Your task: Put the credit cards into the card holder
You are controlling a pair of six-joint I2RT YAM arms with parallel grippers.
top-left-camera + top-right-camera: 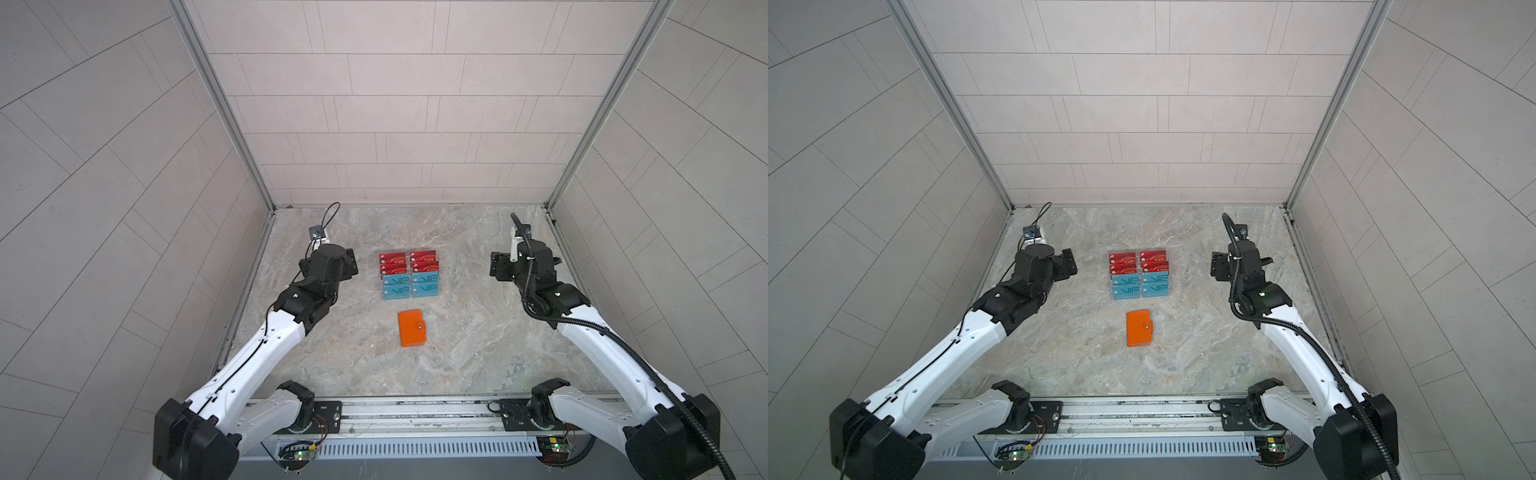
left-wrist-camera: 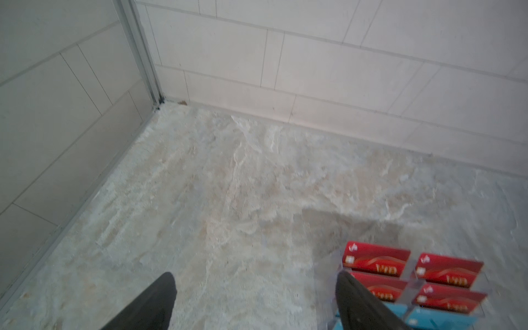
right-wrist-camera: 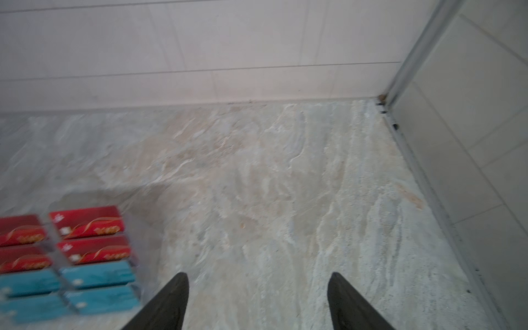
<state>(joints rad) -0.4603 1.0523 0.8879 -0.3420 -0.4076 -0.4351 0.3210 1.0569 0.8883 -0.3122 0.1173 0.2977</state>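
Marble-patterned table (image 1: 457,353), walled on three sides by pale tiles, carries everything. The credit cards (image 1: 409,274) stand about midway between the left and right edges, in a clear tiered rack (image 2: 333,261), with the red ones on the tiers toward the far edge and the teal ones toward the front edge. The card holder (image 1: 412,328) lies closed and flat (snap tab fastened) just in front of the rack, apart from it.

The left pincer (image 2: 255,274) hovers between the rack and the left edge with its fingers spread wide and nothing between them. One finger (image 2: 357,303) hides a corner of the rack in the wrist view, but both top views show a gap. The right pincer (image 3: 258,274) hangs toward the right edge, well apart from the cards, its fingers likewise parted over bare table.
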